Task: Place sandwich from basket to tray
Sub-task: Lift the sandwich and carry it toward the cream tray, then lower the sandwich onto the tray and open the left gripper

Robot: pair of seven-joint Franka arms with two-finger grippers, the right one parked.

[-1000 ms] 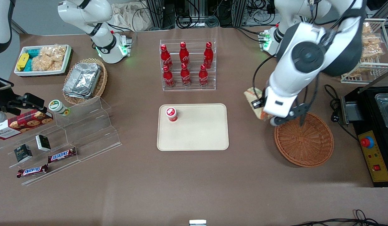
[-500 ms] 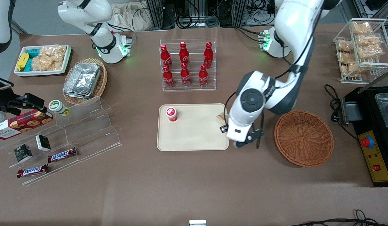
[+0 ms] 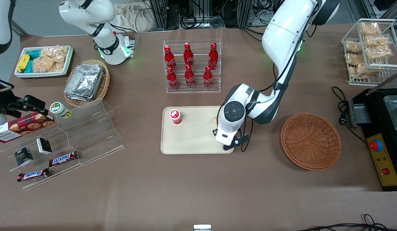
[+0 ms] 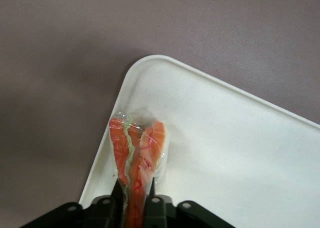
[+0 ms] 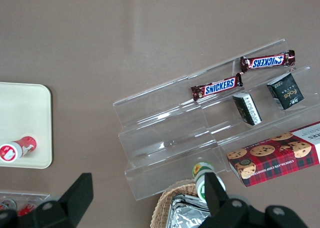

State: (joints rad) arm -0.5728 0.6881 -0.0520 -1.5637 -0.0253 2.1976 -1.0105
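Observation:
The sandwich (image 4: 137,148), a clear-wrapped wedge with orange-red filling on its cut edge, hangs in my left gripper (image 4: 135,190). The gripper is shut on it, one finger on each side. It hovers just above a rounded corner of the cream-beige tray (image 4: 225,138). In the front view my left arm's hand (image 3: 226,133) is over the tray (image 3: 198,141), at the edge nearest the basket, and hides most of the sandwich. The reddish-brown wicker basket (image 3: 310,141) lies beside the tray, toward the working arm's end, with nothing in it.
A small red-capped cup (image 3: 175,116) stands on the tray. An acrylic rack of red bottles (image 3: 192,67) is farther from the camera than the tray. A stepped acrylic shelf (image 3: 89,128) with snacks lies toward the parked arm's end. A black appliance (image 3: 383,128) stands past the basket.
My left arm has carried the sandwich from above the basket rim to over the tray's corner, moving toward the parked arm's end and lowering. The basket is left empty.

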